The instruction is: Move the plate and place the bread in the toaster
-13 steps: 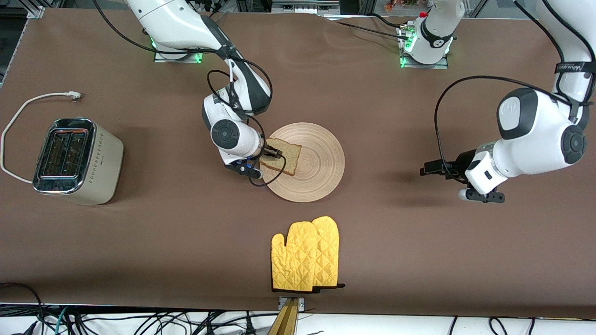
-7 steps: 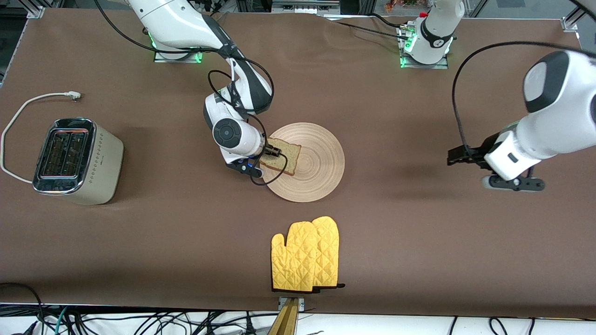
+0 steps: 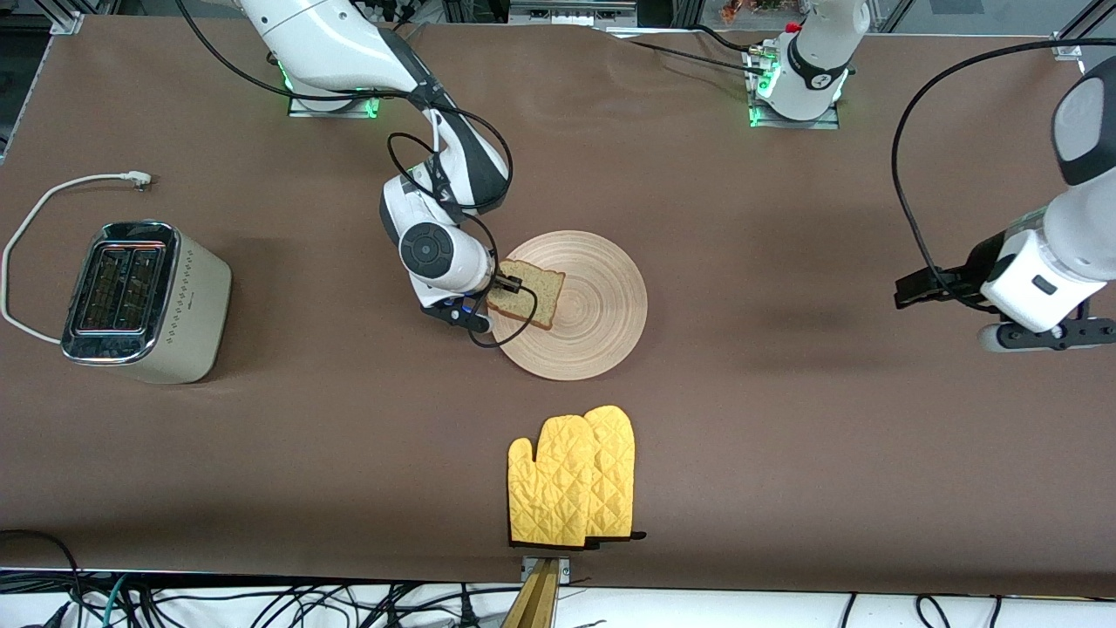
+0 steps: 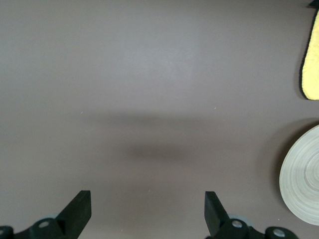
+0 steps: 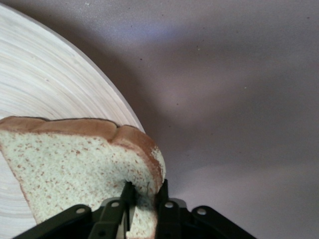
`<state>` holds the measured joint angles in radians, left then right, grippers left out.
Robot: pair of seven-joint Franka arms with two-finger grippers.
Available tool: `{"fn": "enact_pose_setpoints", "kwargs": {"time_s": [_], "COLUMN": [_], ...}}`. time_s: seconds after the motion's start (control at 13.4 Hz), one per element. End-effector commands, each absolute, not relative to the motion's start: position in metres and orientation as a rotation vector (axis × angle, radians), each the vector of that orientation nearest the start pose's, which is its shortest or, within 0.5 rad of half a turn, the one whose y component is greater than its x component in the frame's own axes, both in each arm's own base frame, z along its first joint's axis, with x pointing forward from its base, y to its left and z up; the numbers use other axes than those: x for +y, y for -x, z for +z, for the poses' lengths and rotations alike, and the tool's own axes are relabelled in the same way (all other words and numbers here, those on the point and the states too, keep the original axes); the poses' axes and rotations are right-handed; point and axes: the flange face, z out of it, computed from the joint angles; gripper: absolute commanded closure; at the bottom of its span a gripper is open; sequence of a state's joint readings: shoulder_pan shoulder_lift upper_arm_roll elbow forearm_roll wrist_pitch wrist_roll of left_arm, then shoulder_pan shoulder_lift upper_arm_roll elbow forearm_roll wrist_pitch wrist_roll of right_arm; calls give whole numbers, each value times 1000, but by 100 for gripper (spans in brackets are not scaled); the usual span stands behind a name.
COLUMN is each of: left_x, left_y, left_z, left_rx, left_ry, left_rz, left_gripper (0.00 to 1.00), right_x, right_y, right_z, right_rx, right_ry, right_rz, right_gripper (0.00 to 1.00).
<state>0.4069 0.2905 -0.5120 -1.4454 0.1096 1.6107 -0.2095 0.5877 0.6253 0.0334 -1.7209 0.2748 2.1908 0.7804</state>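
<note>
The right pincer (image 3: 507,284) is closing on the crust edge of the bread slice (image 3: 528,294), its two fingers (image 5: 127,194) not yet tight on either face of the slice, as the right wrist view shows. The bread sits at the rim of the round wooden plate (image 3: 602,305), on the side toward the right arm's end of the worktop (image 3: 349,436), with that edge tilted up off the plate. The plate lies near the middle of the worktop.

The cream two-slot toaster (image 3: 139,301) stands well apart from the plate at the right arm's end, chrome top up, its white cord (image 3: 52,196) looping round it to a plug lying on the worktop. A pair of yellow quilted oven mitts (image 3: 575,480) lies nearer to the front camera than the plate.

The left pincer (image 4: 147,211) hangs over bare worktop toward the left arm's end, its fingers spread wide and holding nothing.
</note>
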Motion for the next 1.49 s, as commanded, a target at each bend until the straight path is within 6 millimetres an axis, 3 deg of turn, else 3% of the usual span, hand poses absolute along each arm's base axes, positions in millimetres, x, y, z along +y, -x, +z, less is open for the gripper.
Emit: {"fn": "enact_pose_setpoints", "kwargs": {"time_s": [0.0, 0.07, 0.22, 0.3, 0.37, 0.52, 0.74, 0.82, 0.97, 1.04, 1.19, 1.41], "left_x": [-9, -10, -4, -6, -5, -15, -42, -26, -11, 1, -15, -20], "left_y": [-627, -620, -625, -625, -622, -602, -573, -562, -545, -543, -543, -544], "left_z": [543, 541, 585, 597, 595, 611, 607, 613, 616, 617, 615, 613], "left_rx": [-207, -198, -213, -213, -222, -214, -117, -148, 22, 28, 52, 43], "left_ry": [3141, 3125, 3157, 3168, 3172, 3151, 3109, 3153, 3202, 3205, 3162, 3139], "left_rz": [204, 288, 158, 131, 160, 189, 179, 137, 128, 123, 126, 125], "left_gripper": [0, 0, 0, 0, 0, 0, 0, 0, 0, 0, 0, 0], "right_x": [392, 392, 394, 395, 395, 397, 401, 400, 400, 400, 405, 411], "right_y": [-528, -529, -532, -533, -535, -540, -544, -546, -548, -548, -543, -534], "right_z": [211, 211, 217, 220, 222, 232, 248, 251, 260, 260, 254, 236], "right_rx": [517, 514, 504, 497, 492, 484, 387, 363, 333, 336, 316, 223], "right_ry": [3003, 3003, 2996, 2994, 2993, 2992, 3077, 3102, 3136, 3142, 3167, 3250], "right_rz": [381, 379, 363, 358, 353, 356, 332, 323, 316, 311, 302, 270], "right_gripper": [100, 100, 100, 100, 100, 100, 100, 100, 100, 100, 100, 100]}}
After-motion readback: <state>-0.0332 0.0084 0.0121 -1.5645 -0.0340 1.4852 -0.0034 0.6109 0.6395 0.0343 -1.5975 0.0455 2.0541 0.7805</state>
